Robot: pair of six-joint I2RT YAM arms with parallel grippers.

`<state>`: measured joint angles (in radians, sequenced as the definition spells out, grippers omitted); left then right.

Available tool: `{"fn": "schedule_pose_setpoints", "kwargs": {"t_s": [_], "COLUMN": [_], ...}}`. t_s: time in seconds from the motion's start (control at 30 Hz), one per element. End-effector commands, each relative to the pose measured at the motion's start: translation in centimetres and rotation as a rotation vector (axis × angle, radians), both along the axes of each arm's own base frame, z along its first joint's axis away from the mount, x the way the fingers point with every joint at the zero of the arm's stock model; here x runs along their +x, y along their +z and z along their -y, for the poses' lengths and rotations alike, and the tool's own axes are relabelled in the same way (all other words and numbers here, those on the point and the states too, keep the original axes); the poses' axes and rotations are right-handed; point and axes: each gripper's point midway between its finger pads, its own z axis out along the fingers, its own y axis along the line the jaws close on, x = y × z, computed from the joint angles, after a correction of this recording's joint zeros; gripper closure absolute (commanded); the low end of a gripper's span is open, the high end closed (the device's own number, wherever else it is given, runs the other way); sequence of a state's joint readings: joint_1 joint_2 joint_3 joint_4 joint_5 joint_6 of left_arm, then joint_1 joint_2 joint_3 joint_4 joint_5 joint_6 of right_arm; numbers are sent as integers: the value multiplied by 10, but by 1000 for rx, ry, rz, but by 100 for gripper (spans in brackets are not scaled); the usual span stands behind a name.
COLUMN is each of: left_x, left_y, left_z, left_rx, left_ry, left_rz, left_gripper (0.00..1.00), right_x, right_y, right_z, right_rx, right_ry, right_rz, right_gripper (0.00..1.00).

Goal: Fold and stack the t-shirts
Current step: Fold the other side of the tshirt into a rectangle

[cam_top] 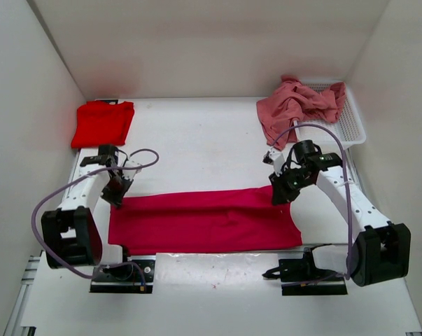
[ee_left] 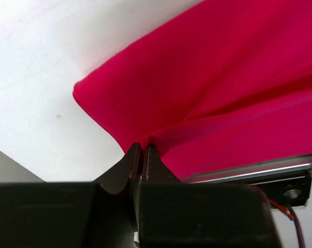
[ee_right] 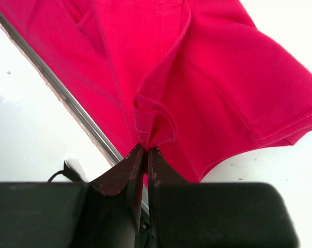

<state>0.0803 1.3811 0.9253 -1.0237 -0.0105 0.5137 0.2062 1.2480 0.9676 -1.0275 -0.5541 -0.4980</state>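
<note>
Spilling over mesh basket [cam_top: 353, 124], salmon shirt [cam_top: 294, 105]

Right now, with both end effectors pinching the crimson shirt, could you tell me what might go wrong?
The left end effector and right end effector each grip only a small pinch of the crimson shirt, so it may slip free when pulled. Its near edge lies along the metal strip and could snag there.
</note>
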Motion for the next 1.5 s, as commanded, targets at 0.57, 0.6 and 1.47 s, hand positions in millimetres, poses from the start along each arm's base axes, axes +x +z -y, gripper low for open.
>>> {"fn": "schedule_pose_setpoints", "kwargs": {"t_s": [0.57, 0.6, 1.47], "left_x": [-12, -12, -20], "left_y": [-10, -7, -18], "left_z": [-9, -10, -16], "left_rx": [187, 195, 36], "left_ry": [-107, -105, 83], "left_rz": [41, 45, 8], "left_gripper": [69, 56, 19], "right_x": [-41, -46, 88], "right_y": [-15, -15, -33], "right_z": [10, 14, -78], "right_rx": [-68, -83, -157], "right_ry": [134, 131, 192], "right_rz": [-61, -84, 229], "right_gripper": [53, 47, 35]}}
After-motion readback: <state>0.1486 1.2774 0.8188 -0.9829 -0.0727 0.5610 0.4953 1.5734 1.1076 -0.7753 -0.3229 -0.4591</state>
